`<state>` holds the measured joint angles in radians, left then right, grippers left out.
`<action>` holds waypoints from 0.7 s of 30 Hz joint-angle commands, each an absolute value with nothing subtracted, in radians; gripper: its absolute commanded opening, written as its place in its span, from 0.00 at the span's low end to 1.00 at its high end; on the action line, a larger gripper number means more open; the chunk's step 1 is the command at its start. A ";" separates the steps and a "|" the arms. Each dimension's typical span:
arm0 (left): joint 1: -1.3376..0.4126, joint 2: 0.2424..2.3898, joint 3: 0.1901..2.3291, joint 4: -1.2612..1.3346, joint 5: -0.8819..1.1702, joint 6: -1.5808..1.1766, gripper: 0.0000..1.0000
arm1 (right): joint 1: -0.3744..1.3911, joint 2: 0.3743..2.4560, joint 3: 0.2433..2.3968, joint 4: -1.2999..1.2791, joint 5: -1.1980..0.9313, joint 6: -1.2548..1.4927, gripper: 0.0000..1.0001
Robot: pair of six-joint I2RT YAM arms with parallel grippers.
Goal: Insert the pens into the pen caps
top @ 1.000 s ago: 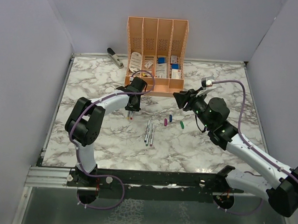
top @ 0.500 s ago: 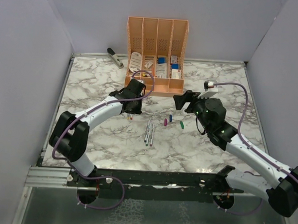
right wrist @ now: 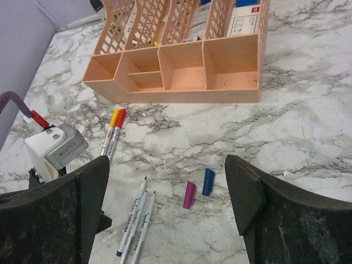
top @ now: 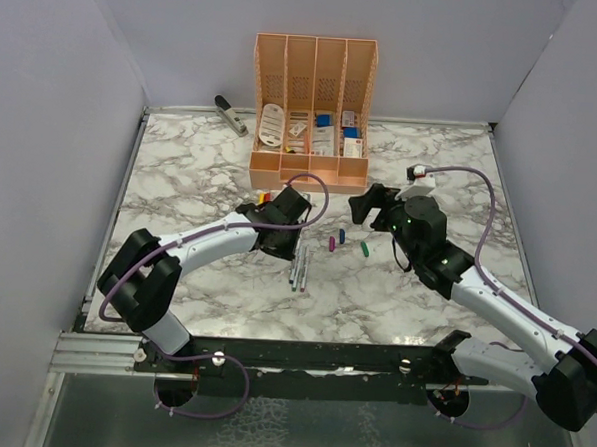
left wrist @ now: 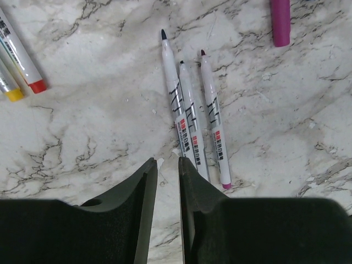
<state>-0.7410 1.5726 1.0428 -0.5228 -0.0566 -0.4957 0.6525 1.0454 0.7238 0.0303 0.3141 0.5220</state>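
On the marble table (top: 181, 177), seen from above, three uncapped pens (top: 297, 267) lie side by side near the middle. The left gripper (top: 294, 245) hangs just over their far ends. A purple cap (top: 332, 243), a blue cap (top: 342, 235) and a green cap (top: 364, 249) lie loose to their right. The right gripper (top: 363, 205) hovers beyond these caps. Two capped pens (top: 265, 196), yellow and red, rest near the orange organiser (top: 308, 169). A grey stapler (top: 230, 114) sits at the far left.

In the left wrist view, the left gripper (left wrist: 166, 170) has its fingers a narrow slit apart, with only marble between them. It grasps nothing. The three pens (left wrist: 190, 121) lie just ahead, tips pointing away, and the purple cap (left wrist: 280, 22) is at the top right.

In the right wrist view, the right gripper (right wrist: 168, 181) is spread wide and released, holding nothing. Between its fingers, down on the table, lie the purple cap (right wrist: 189, 194) and blue cap (right wrist: 209, 182), close together. The pens (right wrist: 137, 220) lie lower left.
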 commanded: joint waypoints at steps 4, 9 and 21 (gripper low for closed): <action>-0.770 1.563 1.019 -0.547 -0.035 -0.527 0.27 | 0.647 1.015 0.712 -0.008 0.332 0.534 0.84; -0.779 1.580 1.023 -0.546 -0.049 -0.526 0.32 | 0.647 1.008 0.707 -0.008 0.318 0.546 0.84; -0.783 1.641 1.042 -0.540 -0.088 -0.510 0.35 | 0.647 0.998 0.713 -0.023 0.314 0.550 0.82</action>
<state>-0.7746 1.6184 1.0233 -0.5415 -0.0601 -0.5175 0.6525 1.0195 0.7166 -0.0006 0.3134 0.5381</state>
